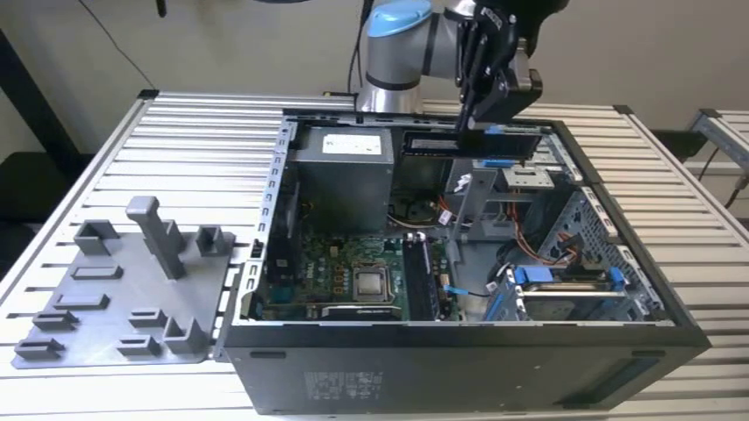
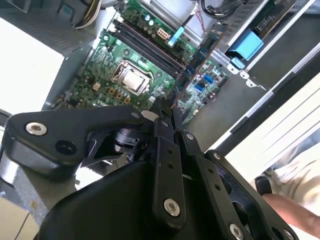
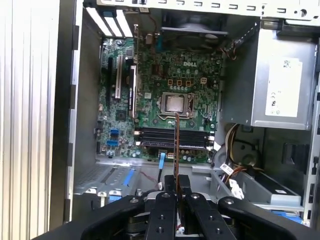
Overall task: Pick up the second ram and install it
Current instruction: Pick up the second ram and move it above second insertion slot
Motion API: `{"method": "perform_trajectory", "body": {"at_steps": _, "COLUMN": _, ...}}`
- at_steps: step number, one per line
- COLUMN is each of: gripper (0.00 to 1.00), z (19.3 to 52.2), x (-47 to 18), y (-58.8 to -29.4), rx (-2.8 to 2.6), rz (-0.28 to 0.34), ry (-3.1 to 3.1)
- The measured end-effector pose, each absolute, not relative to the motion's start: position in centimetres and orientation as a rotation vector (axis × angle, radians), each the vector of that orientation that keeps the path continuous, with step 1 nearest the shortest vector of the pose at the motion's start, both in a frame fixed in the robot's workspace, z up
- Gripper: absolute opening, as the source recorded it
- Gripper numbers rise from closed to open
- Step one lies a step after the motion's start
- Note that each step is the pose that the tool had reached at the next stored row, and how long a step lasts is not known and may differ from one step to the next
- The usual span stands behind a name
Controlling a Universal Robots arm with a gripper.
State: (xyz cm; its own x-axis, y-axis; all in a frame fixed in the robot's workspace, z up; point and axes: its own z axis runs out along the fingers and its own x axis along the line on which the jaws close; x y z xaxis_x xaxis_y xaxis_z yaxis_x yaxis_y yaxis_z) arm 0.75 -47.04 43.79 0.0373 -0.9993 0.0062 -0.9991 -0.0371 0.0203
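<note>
Exterior view had the gripper in the upper centre of the frame, its fingers pinching the second ram, which hung level above the open computer case. In the first wrist view the stick ran edge-on over the memory slots. My judgement of the risk: a slight tilt or offset would jam it on a slot's edge.

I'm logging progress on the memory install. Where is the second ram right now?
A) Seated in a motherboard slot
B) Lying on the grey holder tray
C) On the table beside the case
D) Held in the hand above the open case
D: in the exterior view the hand is shut on the second ram, which it holds above the open computer case, clear of the memory slots.
</note>
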Motion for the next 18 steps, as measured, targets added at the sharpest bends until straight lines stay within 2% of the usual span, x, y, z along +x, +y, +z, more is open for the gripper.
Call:
{"method": "perform_trajectory", "body": {"at_steps": 11, "gripper": 0.14, "z": 43.7, "x": 0.8, "y": -44.1, "rx": 2.249, "rz": -0.016, "ry": -2.167}}
{"method": "perform_trajectory", "body": {"at_steps": 18, "gripper": 0.14, "z": 43.6, "x": 0.7, "y": -43.7, "rx": 2.251, "rz": -0.019, "ry": -2.179}}
